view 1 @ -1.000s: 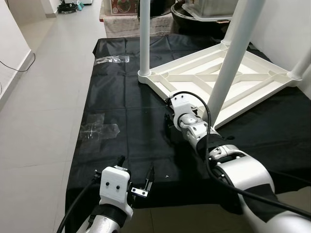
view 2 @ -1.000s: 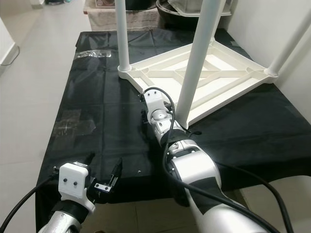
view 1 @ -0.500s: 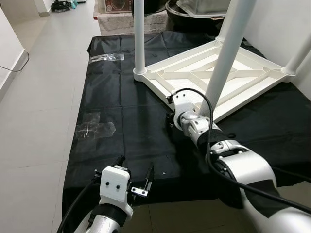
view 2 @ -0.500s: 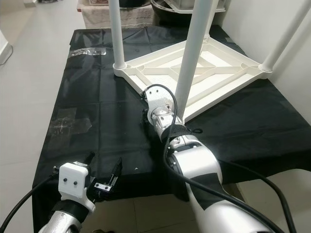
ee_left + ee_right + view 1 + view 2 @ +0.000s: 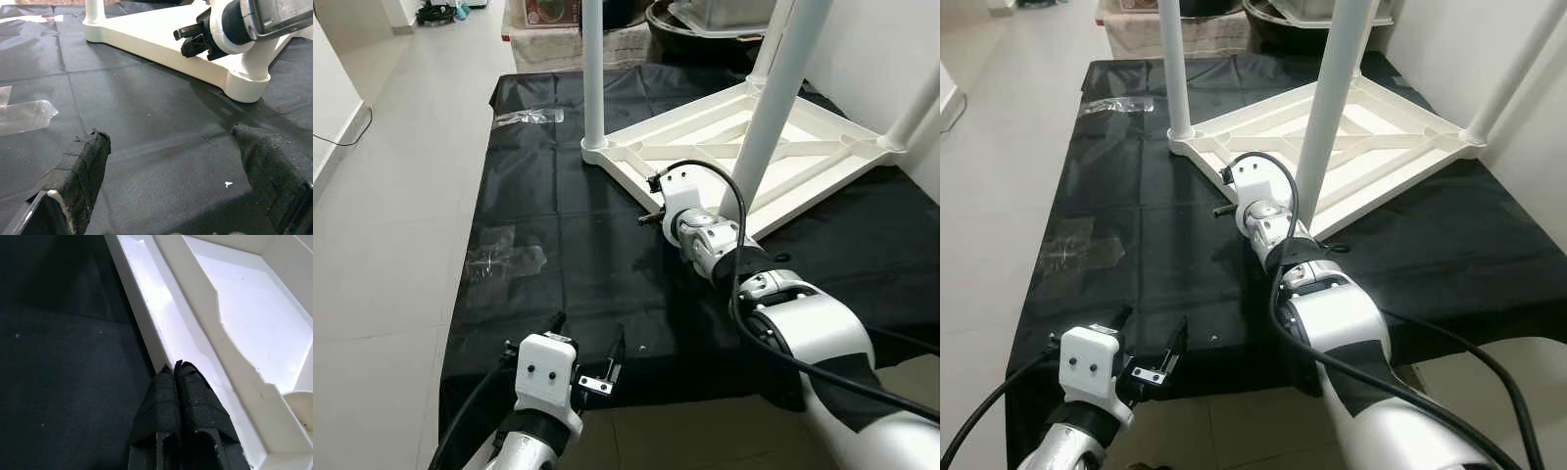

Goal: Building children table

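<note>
A: What is closest to the robot?

B: The left gripper (image 5: 585, 351). Its two black fingers (image 5: 80, 169) are spread wide with nothing between them. Under them is the black cloth (image 5: 568, 264) on the worktop.

A: What lies past that gripper?

B: A bit of clear plastic (image 5: 504, 257) lies on the cloth, off to its left side.

A: And the right gripper?

B: The right gripper (image 5: 175, 366) is farther out. Its fingers are pressed flat together and hold nothing. Their tips sit right at the edge of the white table (image 5: 744, 147).

A: How does the table lie?

B: Upside down on the cloth, just beyond that gripper, legs (image 5: 592, 69) pointing up.
</note>
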### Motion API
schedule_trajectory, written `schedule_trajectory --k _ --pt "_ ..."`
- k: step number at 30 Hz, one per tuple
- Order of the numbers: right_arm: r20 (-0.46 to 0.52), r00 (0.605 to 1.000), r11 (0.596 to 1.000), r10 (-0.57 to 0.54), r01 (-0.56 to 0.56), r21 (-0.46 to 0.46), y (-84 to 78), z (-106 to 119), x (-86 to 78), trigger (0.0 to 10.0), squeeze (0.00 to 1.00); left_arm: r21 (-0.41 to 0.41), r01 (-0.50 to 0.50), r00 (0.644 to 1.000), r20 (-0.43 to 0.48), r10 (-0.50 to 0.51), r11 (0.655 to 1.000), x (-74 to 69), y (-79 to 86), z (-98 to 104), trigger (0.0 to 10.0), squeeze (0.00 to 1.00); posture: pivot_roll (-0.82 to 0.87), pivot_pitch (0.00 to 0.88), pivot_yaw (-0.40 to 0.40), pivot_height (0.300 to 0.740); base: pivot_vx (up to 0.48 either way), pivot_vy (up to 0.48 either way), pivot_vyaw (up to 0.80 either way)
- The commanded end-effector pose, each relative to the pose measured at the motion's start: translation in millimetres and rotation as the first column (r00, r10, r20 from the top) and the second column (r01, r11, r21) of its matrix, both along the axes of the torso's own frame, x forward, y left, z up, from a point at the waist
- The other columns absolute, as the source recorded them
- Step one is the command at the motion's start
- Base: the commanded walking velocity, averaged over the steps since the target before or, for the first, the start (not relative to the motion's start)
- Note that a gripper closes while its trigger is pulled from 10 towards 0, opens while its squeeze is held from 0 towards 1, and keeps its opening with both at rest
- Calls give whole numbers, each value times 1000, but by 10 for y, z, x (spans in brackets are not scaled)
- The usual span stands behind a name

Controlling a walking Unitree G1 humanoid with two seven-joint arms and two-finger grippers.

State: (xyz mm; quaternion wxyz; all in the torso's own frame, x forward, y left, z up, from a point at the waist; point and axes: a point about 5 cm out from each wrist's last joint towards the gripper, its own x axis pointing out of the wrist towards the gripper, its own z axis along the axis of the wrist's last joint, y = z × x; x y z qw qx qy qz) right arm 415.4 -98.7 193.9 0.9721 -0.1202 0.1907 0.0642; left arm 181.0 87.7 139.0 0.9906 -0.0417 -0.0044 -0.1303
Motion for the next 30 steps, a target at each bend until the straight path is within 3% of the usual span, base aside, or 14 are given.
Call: schedule_trajectory --k 1,8,15,16,17,18,25,26,29,30 --pt "-80 997 999 -7 4 -33 -109 -190 -51 0 0 -33 17 1000 -8 -17 999 -21 -98 6 10000 0 37 152 -36 740 0 0 0" --pt "-146 989 995 23 -38 -97 -325 -319 -91 0 0 -21 20 1000 -3 -20 1000 16 -64 -8 10000 0 58 140 -21 740 0 0 0" --pt "-198 974 981 112 -140 -133 -373 -334 -108 0 0 -18 16 1000 -2 -16 1000 28 -56 -14 10000 0 58 133 -19 740 0 0 0" --pt "-186 973 977 136 -163 -136 -378 -296 -95 6235 0 -18 16 1000 -3 -16 1000 36 -54 -18 10000 0 50 129 -18 740 0 0 0" --pt "-186 973 977 136 -163 -136 -378 -296 -95 6235 0 -18 16 1000 -3 -16 1000 36 -54 -18 10000 0 50 129 -18 740 0 0 0" --pt "-165 976 978 142 -164 -129 -375 -247 -77 10000 0 -17 18 1000 -4 -18 1000 44 -54 -25 10000 0 48 126 -19 740 0 0 0" --pt "-119 982 985 150 -159 -69 -284 -141 -43 10000 0 -16 18 1000 -5 -18 1000 54 -57 -33 10000 0 51 125 -18 740 0 0 0" --pt "-119 977 981 177 -185 -60 -225 -119 -41 10000 1000 -17 16 1000 -5 -16 1000 54 -60 -32 10000 0 55 126 -27 740 0 0 0" --pt "-120 968 971 220 -229 -67 -146 -96 -41 10000 1000 -19 14 1000 -6 -14 1000 53 -61 -35 10000 0 52 124 -29 740 0 0 0" --pt "-123 960 963 250 -260 -75 -94 -82 -43 10000 0 -20 13 1000 -7 -13 1000 52 -63 -37 10000 0 52 124 -29 740 0 0 0"
